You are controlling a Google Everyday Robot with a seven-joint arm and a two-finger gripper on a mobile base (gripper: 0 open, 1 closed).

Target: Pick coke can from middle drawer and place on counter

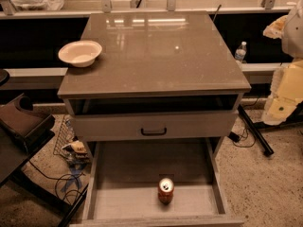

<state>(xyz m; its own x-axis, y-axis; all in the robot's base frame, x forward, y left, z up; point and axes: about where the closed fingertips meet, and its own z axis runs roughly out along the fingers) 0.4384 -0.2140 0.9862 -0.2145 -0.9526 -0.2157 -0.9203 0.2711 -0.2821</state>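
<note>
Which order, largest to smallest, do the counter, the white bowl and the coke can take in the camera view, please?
Largest first:
counter
white bowl
coke can, smallest though nearest the camera
The gripper is at the right edge.

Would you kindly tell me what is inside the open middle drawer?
The coke can stands upright near the front of the middle drawer, on its bare floor. The drawer's rear is dark and partly hidden beneath the handled drawer front. The gripper is at the right edge, outside the drawer.

Coke can upright in middle drawer
</note>
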